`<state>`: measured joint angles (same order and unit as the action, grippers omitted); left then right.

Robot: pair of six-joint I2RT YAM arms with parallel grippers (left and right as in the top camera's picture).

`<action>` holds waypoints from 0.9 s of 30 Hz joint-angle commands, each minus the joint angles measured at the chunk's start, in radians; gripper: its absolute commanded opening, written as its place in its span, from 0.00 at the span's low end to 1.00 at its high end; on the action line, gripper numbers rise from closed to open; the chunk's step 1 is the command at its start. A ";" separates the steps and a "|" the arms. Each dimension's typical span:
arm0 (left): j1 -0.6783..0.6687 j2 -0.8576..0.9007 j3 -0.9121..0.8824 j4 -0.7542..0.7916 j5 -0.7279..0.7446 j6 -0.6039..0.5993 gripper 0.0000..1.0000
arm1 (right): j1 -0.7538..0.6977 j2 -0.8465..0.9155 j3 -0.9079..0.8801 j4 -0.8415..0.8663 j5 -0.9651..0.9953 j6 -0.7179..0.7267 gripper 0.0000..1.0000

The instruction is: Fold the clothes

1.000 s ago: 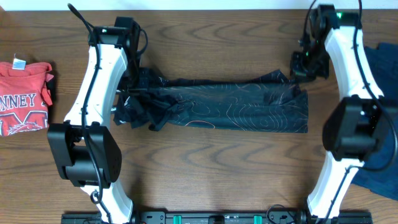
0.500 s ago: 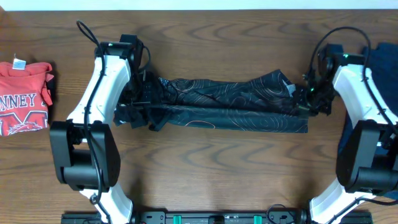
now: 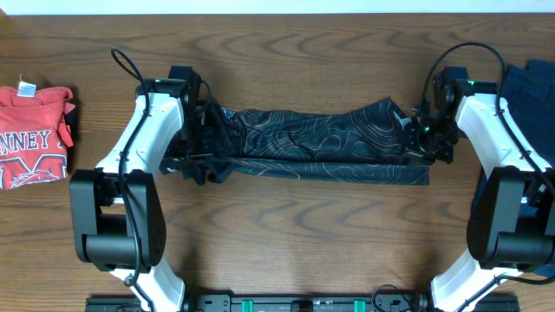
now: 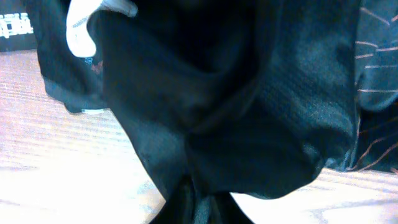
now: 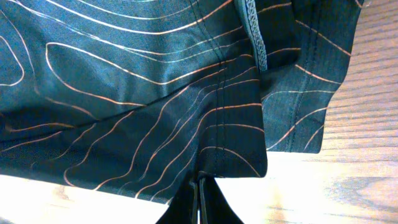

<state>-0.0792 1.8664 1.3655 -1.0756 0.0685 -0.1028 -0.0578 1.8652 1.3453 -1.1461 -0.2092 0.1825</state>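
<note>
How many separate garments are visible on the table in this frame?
3. A black jersey stretched across the centre, a red T-shirt folded at the left edge, and a dark blue garment at the right edge, partly cut off. Others may lie out of frame.

Both arms sit on a black rail (image 3: 277,303) carrying small green tabs; just above the rail, the left arm (image 3: 134,130) and right arm (image 3: 503,130) each have a bulky, rounded black joint housing; beyond it run long links in smooth white shells, trimmed black at the joints; thin black cables (image 3: 121,62) loop at the ends farthest from the rail; a small green light (image 3: 471,84) glows on the right arm; the left pincer (image 4: 189,202) and right pincer (image 5: 200,196) are black.
</note>
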 commanded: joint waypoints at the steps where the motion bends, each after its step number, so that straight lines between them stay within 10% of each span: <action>1: 0.007 -0.012 0.002 -0.002 0.006 -0.011 0.46 | 0.011 -0.015 -0.003 0.002 -0.006 0.023 0.01; 5: 0.007 -0.012 0.002 0.002 0.007 -0.011 0.55 | 0.011 -0.015 -0.003 -0.001 -0.006 0.031 0.07; 7: 0.007 -0.012 0.002 0.011 0.007 -0.011 0.59 | 0.011 -0.015 -0.003 0.001 -0.006 0.031 0.34; 11: 0.007 -0.013 0.014 0.019 0.008 -0.011 0.61 | 0.012 -0.015 -0.003 0.013 -0.006 0.034 0.54; 27: 0.007 -0.034 0.049 0.051 0.090 -0.011 0.71 | 0.013 -0.015 0.010 0.043 -0.013 0.034 0.70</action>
<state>-0.0792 1.8637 1.3884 -1.0294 0.1177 -0.1085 -0.0578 1.8652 1.3453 -1.1130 -0.2131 0.2138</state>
